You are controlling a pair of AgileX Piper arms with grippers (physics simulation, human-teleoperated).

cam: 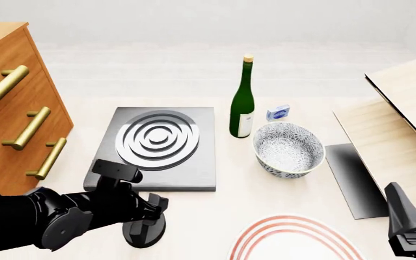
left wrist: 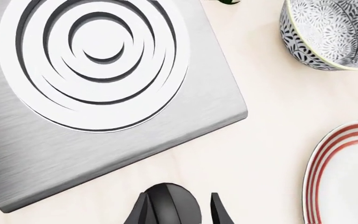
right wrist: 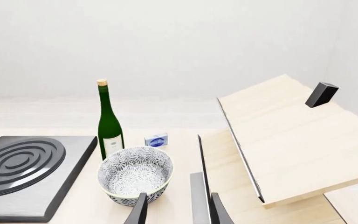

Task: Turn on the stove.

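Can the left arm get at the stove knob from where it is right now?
Probably yes. The left gripper is already down over the black knob, with a finger on either side of it. Nothing lies between them; the plate sits off to the side.
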